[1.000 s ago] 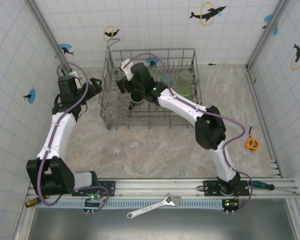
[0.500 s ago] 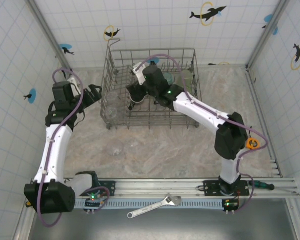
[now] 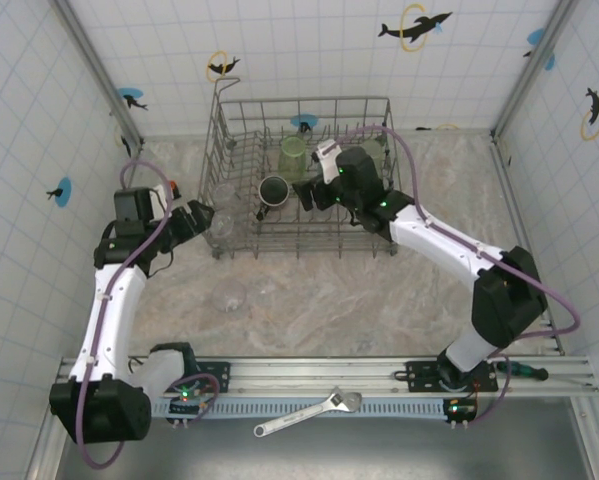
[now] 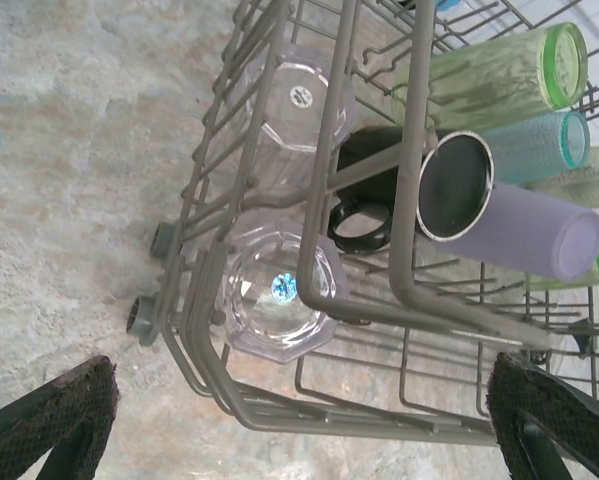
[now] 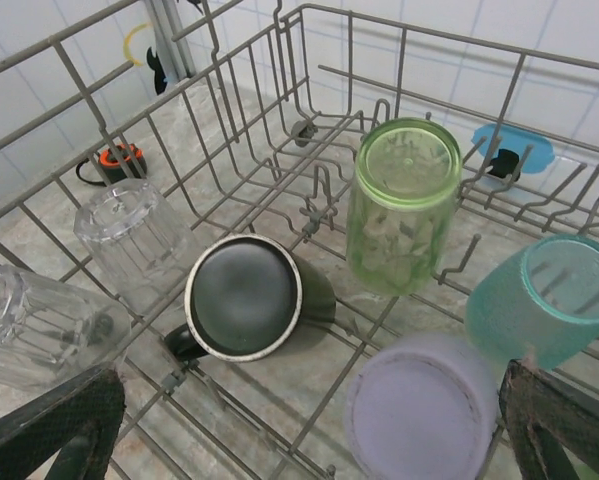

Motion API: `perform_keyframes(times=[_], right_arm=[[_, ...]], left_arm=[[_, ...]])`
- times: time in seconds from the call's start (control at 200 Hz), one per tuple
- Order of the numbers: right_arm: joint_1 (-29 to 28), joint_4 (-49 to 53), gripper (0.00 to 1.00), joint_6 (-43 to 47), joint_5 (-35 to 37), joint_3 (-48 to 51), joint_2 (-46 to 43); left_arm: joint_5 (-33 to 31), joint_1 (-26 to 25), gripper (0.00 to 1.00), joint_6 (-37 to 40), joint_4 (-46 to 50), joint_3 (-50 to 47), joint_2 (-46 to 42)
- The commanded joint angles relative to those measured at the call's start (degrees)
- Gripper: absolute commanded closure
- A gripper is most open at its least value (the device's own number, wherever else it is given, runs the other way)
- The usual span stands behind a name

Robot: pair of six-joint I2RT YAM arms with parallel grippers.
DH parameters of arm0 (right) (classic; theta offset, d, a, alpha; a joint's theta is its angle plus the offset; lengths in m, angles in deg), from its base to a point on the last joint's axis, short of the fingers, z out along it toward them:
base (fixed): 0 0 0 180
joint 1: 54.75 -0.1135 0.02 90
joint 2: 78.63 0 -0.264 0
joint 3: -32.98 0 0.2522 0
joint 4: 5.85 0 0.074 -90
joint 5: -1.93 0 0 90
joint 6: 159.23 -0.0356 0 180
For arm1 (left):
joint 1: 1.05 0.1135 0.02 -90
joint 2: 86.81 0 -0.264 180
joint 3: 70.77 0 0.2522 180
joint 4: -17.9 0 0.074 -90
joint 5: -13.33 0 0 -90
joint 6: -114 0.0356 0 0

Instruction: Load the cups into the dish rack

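The dish rack stands at the back of the table. Inside it I see a green cup and a black cup, with clear cups along its left side. My right gripper hangs open inside the rack, just right of the black cup. In the right wrist view the gripper is open and empty above the rack, with black, green, purple, teal and clear cups below. My left gripper is open at the rack's near-left corner. In its wrist view it faces a clear cup.
Two more clear cups lie on the table in front of the rack. A small orange-and-black object sits on the table left of the rack. A wrench and a screwdriver lie by the near rail. Tiled walls close three sides.
My right gripper has drawn back rightward off the black cup, uncovering the green cup. My left gripper has moved nearer, down to the rack's near-left corner. Both stay open.
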Motion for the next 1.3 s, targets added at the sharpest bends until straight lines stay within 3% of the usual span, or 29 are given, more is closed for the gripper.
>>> perform_keyframes(times=[0.0,0.375,0.701,1.056,1.296], right_arm=[[1.5,-4.5,0.00,-2.4,-1.5,3.5,-3.9],[3.9,-9.9,0.00,-2.2,-4.7,9.9,-8.5],[4.8,-10.6,0.00,-3.5,-4.5,11.8,-9.4],[5.6,-10.6,0.00,-5.4,-4.2,12.4,-8.9],[6.2,-10.7,0.00,-6.3,-4.1,11.8,-7.4]], left_arm=[[1.5,-0.4,0.02,1.2,2.7,-1.4,-1.3],[-8.8,-8.5,0.06,-1.5,12.4,-4.2,-0.8],[-8.7,-11.0,0.16,-5.1,11.9,-10.8,-1.2],[-7.5,-12.2,0.17,-2.2,14.7,-11.2,-2.8],[-8.0,-12.3,0.27,-0.8,17.7,-10.7,-2.6]])
